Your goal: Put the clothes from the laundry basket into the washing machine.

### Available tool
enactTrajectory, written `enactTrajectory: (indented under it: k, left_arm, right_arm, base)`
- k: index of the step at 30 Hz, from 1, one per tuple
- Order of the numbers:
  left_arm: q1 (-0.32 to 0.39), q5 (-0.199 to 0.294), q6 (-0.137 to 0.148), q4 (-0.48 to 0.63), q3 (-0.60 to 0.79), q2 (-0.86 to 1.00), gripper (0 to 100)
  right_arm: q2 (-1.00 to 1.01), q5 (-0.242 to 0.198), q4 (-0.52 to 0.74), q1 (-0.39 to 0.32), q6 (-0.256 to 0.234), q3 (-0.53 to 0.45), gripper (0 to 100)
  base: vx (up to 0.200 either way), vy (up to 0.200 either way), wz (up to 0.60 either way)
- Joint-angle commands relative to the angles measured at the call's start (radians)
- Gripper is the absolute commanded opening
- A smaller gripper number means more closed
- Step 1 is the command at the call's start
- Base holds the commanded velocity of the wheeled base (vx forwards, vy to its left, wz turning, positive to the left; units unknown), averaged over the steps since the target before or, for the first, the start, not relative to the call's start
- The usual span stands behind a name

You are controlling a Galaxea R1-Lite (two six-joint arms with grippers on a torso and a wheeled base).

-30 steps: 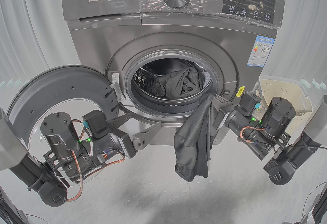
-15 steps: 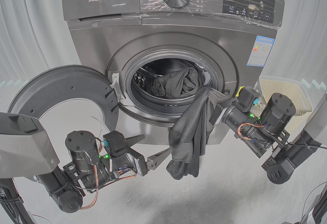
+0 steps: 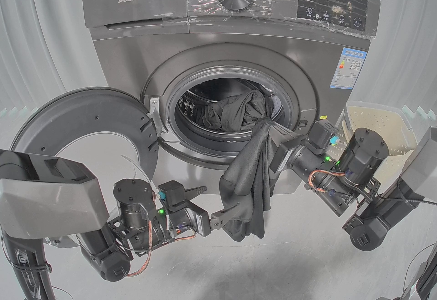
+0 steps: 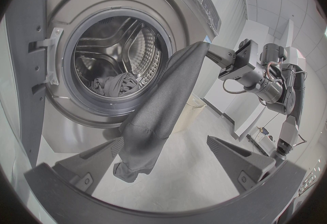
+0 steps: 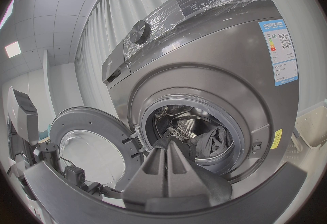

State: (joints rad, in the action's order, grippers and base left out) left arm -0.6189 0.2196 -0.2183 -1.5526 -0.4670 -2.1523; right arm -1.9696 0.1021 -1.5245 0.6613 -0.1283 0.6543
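A dark grey garment (image 3: 248, 178) hangs in front of the washing machine (image 3: 136, 55), just below the drum opening. My right gripper (image 3: 272, 128) is shut on its top edge at the lower right of the door ring. The shut fingers (image 5: 167, 163) point at the drum, with cloth (image 5: 218, 189) draped over them. My left gripper (image 3: 222, 198) is open low beside the garment's hanging end (image 4: 150, 126), which lies between its fingers (image 4: 238, 161) close to one of them. Another dark garment (image 3: 236, 112) lies inside the drum. The cream laundry basket (image 3: 387, 125) stands to the machine's right.
The round door (image 3: 82, 123) is swung open to the left, above my left arm. Grey floor (image 3: 296, 264) spreads in front of the machine. A curtain (image 3: 36, 41) hangs behind it.
My left gripper has dropped lower and moved right until it reaches the garment's hanging end. My right gripper has carried the garment's top a little left and up, toward the drum opening.
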Motion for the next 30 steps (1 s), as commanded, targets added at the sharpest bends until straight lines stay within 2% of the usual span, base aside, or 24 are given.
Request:
enactTrajectory:
  k: [1, 10, 30]
  left_arm:
    - [0.002, -0.002, -0.001, 0.000, -0.035, -0.061, 100]
    - [0.004, 0.000, 0.014, 0.000, -0.097, -0.150, 100]
    - [0.027, -0.003, 0.013, 0.000, -0.237, -0.253, 100]
  right_arm:
    - [-0.015, 0.001, -0.002, 0.009, -0.001, 0.001, 0]
    - [-0.015, 0.002, -0.002, 0.015, -0.001, 0.002, 0]
    - [-0.015, 0.002, -0.003, 0.038, -0.002, -0.004, 0]
  base:
    - [0.000, 0.000, 0.00]
    - [0.000, 0.000, 0.00]
    - [0.000, 0.000, 0.00]
